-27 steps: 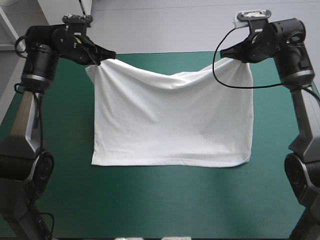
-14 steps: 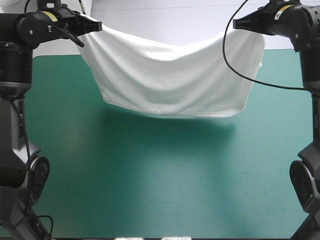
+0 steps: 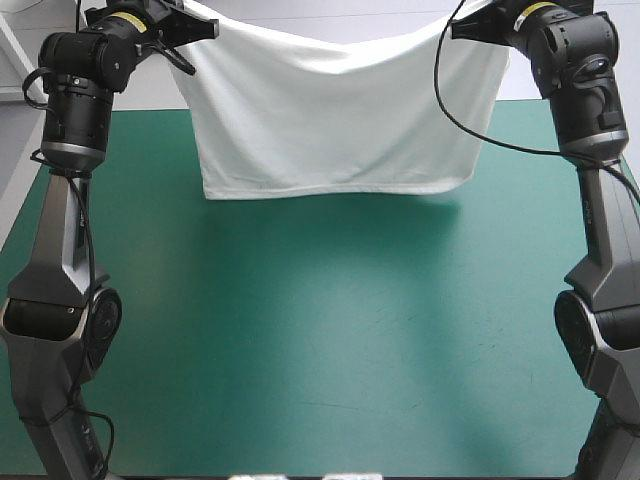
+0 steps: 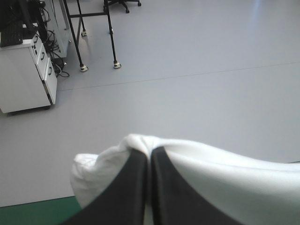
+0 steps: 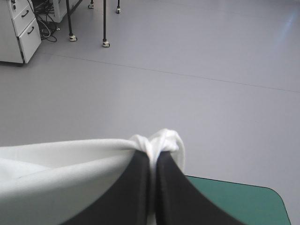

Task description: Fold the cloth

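T-shirt (image 3: pixel 335 110) hangs over bench (image 3: pixel 320 340), sagging between corners: light, limp, probably swings. Left end effector (image 4: pixel 150 154) and right end effector (image 5: pixel 152 159) pinched tight on bunched top corners, sensible holds.

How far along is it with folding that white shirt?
Done: the left gripper and right gripper are each shut on a top corner of the T-shirt. In hand: it hangs spread between them above the teal-green table. Left: laying it down and folding it.

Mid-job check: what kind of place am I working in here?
Probably a robot lab bench: a teal-green table, with the left gripper and right gripper holding up one white T-shirt.
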Controlling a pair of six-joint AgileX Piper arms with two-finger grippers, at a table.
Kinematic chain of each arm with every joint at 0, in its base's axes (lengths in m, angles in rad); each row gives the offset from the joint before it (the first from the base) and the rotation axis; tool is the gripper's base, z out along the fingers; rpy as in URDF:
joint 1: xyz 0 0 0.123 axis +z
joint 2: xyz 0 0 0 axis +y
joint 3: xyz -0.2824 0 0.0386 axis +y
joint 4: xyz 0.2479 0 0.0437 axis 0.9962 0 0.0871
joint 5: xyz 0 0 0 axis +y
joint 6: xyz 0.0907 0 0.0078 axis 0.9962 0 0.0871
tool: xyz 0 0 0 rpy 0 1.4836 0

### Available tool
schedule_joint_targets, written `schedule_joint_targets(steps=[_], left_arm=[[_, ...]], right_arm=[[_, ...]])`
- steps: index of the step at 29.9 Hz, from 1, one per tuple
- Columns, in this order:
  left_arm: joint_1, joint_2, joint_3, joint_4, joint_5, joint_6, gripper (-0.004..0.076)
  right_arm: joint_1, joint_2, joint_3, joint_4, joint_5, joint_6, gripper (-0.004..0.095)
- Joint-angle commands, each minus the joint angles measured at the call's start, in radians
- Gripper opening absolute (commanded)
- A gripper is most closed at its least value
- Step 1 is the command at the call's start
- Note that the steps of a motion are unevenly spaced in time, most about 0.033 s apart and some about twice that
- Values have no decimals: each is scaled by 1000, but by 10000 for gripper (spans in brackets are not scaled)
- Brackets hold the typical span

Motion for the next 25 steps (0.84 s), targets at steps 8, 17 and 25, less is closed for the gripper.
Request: schedule_joint_targets(steps=[8,17,25], left_arm=[[2,-6,-24,10,247,-8,-9],[-21,-5,202,72,368,-109,-9],[-41,-219,724,75,167,-134,-9]], right_arm=[[-5,-26,39,-13,233,45,-17],[-5,-87,518,116,291,58,-17],[-5,-253,905,178,171,12,-17]])
